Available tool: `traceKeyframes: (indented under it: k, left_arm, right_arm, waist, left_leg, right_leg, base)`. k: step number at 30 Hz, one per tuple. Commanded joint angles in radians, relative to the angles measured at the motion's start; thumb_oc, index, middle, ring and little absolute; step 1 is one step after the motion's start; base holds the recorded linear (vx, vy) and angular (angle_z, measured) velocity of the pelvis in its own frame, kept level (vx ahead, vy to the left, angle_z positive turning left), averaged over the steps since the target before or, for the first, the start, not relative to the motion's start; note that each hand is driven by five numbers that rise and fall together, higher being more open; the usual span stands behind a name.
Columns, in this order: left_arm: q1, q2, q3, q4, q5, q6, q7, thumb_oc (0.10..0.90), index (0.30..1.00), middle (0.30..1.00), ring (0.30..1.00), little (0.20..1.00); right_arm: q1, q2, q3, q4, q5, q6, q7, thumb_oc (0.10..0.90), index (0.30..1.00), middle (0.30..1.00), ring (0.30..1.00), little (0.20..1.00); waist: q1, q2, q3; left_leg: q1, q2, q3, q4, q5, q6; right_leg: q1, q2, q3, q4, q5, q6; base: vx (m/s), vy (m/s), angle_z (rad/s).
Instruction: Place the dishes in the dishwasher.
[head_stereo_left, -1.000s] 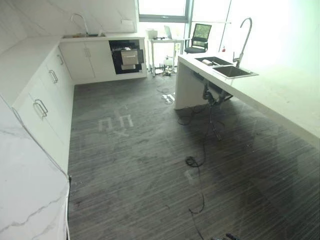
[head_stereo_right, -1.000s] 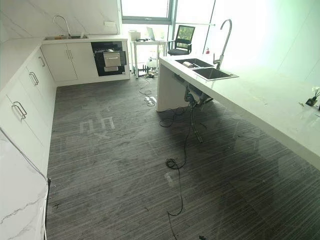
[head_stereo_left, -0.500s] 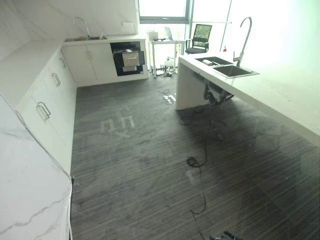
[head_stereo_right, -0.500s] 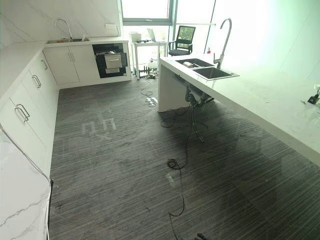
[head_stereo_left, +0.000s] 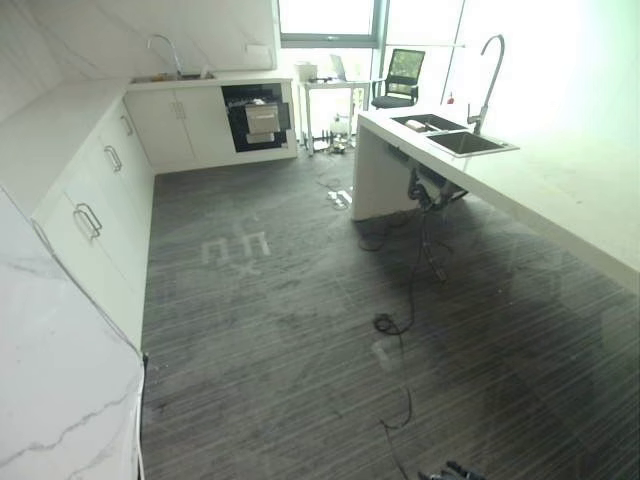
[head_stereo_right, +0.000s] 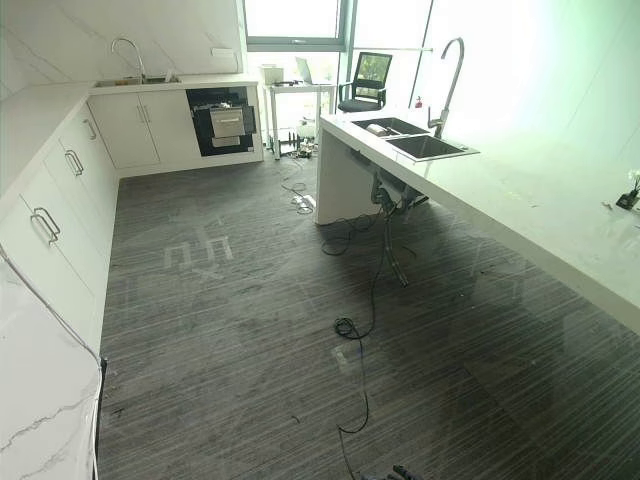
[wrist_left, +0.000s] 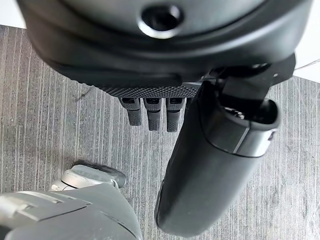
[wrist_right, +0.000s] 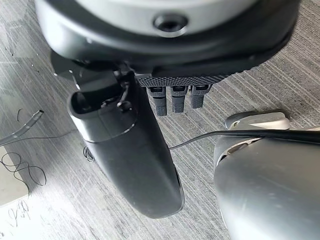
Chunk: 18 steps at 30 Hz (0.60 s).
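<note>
The dishwasher (head_stereo_left: 258, 116) is a dark opening in the far cabinet row, with a grey rack front showing inside it. A pale dish-like item (head_stereo_left: 413, 124) lies in the farther basin of the island sink (head_stereo_left: 455, 142); it is too small to name. My left hand (wrist_left: 215, 165) hangs over the grey striped floor, its fingers (wrist_left: 154, 117) relaxed and holding nothing. My right hand (wrist_right: 130, 150) likewise hangs above the floor with relaxed fingers (wrist_right: 179, 100) and nothing in it. Both hands are far from the dishwasher and the sink.
A white island counter (head_stereo_right: 520, 200) with a tall faucet (head_stereo_right: 447, 80) runs along the right. White cabinets (head_stereo_left: 95, 200) line the left, ending in a marble countertop (head_stereo_left: 50, 400). A loose cable (head_stereo_right: 350, 330) crosses the floor. A chair (head_stereo_left: 398, 75) and small table (head_stereo_left: 325, 85) stand by the window.
The whole picture has shifted slightly, so the camera has moved a little. Nothing in the room has moved.
</note>
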Motion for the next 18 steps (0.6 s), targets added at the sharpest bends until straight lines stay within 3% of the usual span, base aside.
traceKeyframes:
  k: [1, 8, 13, 14, 16, 18]
  left_arm:
    - [-0.049, 0.01, 0.008, -0.021, -0.021, -0.075, -0.027, 0.8, 0.9, 0.9, 0.9, 0.9]
    - [-0.043, 0.012, 0.021, -0.111, -0.093, -0.163, -0.024, 0.8, 0.9, 0.9, 0.9, 0.9]
    - [-0.01, 0.015, 0.064, -0.19, -0.122, -0.187, -0.042, 0.8, 0.9, 0.9, 0.9, 0.9]
    - [-0.003, 0.014, 0.077, -0.203, -0.115, -0.195, -0.04, 0.8, 0.9, 0.9, 0.9, 0.9]
    - [0.002, 0.018, 0.087, -0.221, -0.119, -0.206, -0.049, 0.8, 0.9, 0.9, 0.9, 0.9]
    - [0.016, 0.019, 0.094, -0.239, -0.121, -0.216, -0.062, 0.8, 0.9, 0.9, 0.9, 0.9]
  right_arm:
    - [-0.073, -0.037, -0.012, -0.029, 0.039, -0.1, 0.019, 0.8, 0.9, 0.9, 0.9, 0.9]
    - [-0.07, -0.051, -0.001, -0.189, 0.054, -0.156, -0.022, 0.8, 0.9, 0.9, 0.9, 0.9]
    - [-0.053, -0.073, -0.002, -0.404, 0.067, -0.132, -0.044, 0.8, 0.9, 0.9, 0.9, 0.9]
    - [-0.051, -0.078, 0.001, -0.465, 0.06, -0.127, -0.051, 0.8, 0.9, 0.9, 0.9, 0.9]
    - [-0.042, -0.092, 0.019, -0.587, 0.028, -0.126, -0.073, 0.8, 0.9, 0.9, 0.9, 0.9]
    - [-0.028, -0.112, 0.026, -0.672, 0.0, -0.146, -0.075, 0.8, 0.9, 0.9, 0.9, 0.9]
  waist:
    - [-0.002, 0.011, 0.011]
    - [-0.009, 0.011, 0.027]
    - [-0.006, -0.003, 0.056]
    - [-0.003, -0.013, 0.07]
    - [-0.001, -0.049, 0.105]
    - [-0.003, -0.061, 0.136]
  left_leg:
    - [0.038, 0.063, 0.049, 0.043, -0.085, -0.072]
    - [0.05, 0.065, 0.047, 0.043, -0.081, -0.072]
    - [0.077, 0.055, 0.024, 0.043, -0.054, -0.083]
    - [0.088, 0.053, 0.028, 0.043, -0.003, -0.093]
    - [0.081, 0.052, 0.061, 0.085, 0.155, -0.125]
    - [-0.018, 0.066, 0.059, 0.261, 0.203, -0.141]
  right_leg:
    - [0.043, -0.003, -0.011, -0.09, 0.083, 0.083]
    - [0.047, 0.012, -0.003, -0.09, 0.078, 0.07]
    - [0.055, 0.028, 0.019, -0.09, 0.073, 0.049]
    - [0.06, 0.028, 0.026, -0.09, 0.068, 0.037]
    - [0.07, 0.011, 0.034, -0.09, 0.062, 0.012]
    - [0.066, 0.0, 0.03, -0.09, 0.074, -0.004]
  base:
    - [0.02, -0.054, 0.01]
    - [0.03, -0.076, 0.0]
    - [0.04, -0.134, -0.01]
    - [0.06, -0.139, -0.08]
    - [0.04, -0.192, -0.14]
    - [0.01, -0.149, -0.21]
